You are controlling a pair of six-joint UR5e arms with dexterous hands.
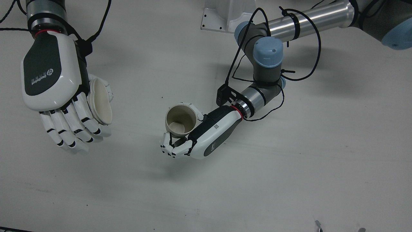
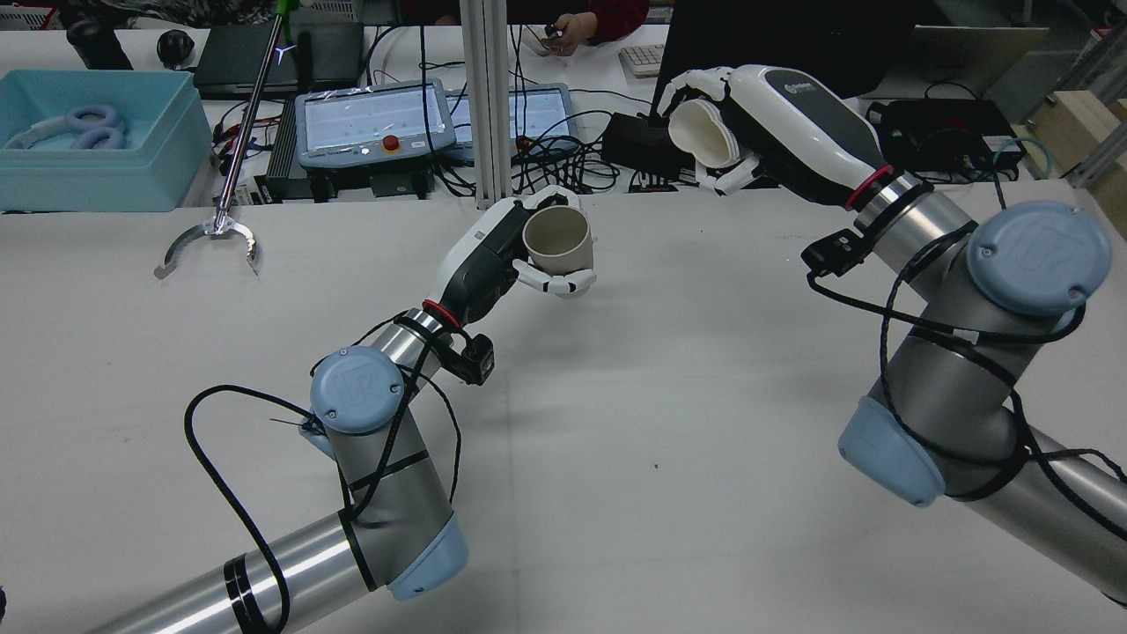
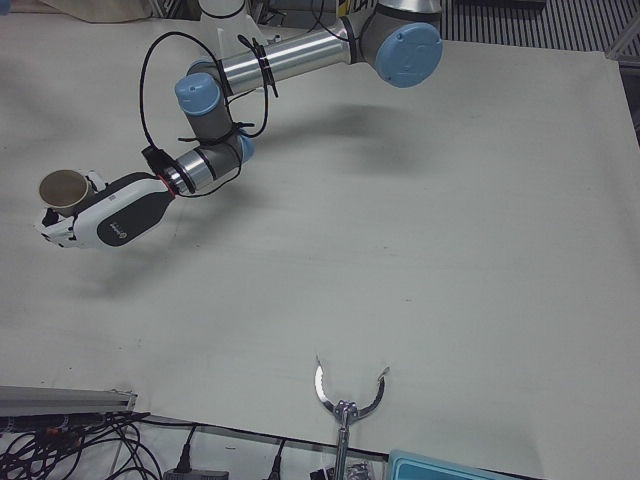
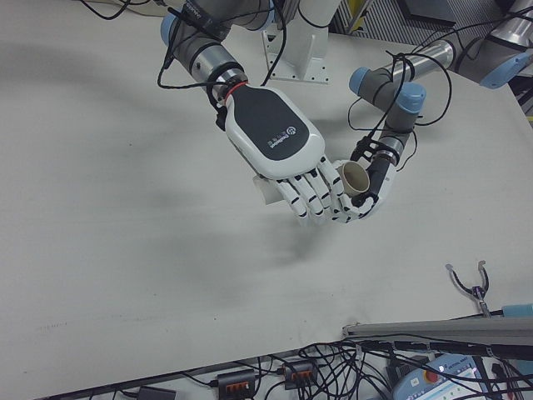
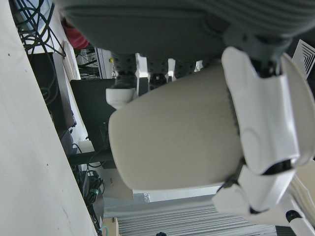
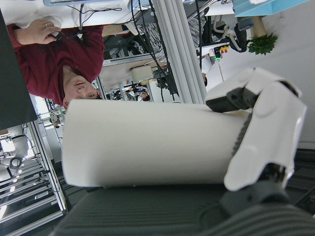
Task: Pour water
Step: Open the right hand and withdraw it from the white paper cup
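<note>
My left hand is shut on a beige paper cup, held upright above the table's middle with its mouth up; no water shows inside. In the rear view this left hand and its cup sit left of centre. My right hand is shut on a second beige cup, which lies tilted on its side high above the table. The rear view shows that right hand with its cup mouth turned toward the left cup, well apart from it. Each hand view is filled by the held cup.
A metal claw tool lies near the table's far left edge. Beyond the table stand a blue bin, teach pendants, cables and a seated person. The arm pedestal stands at the robot's side.
</note>
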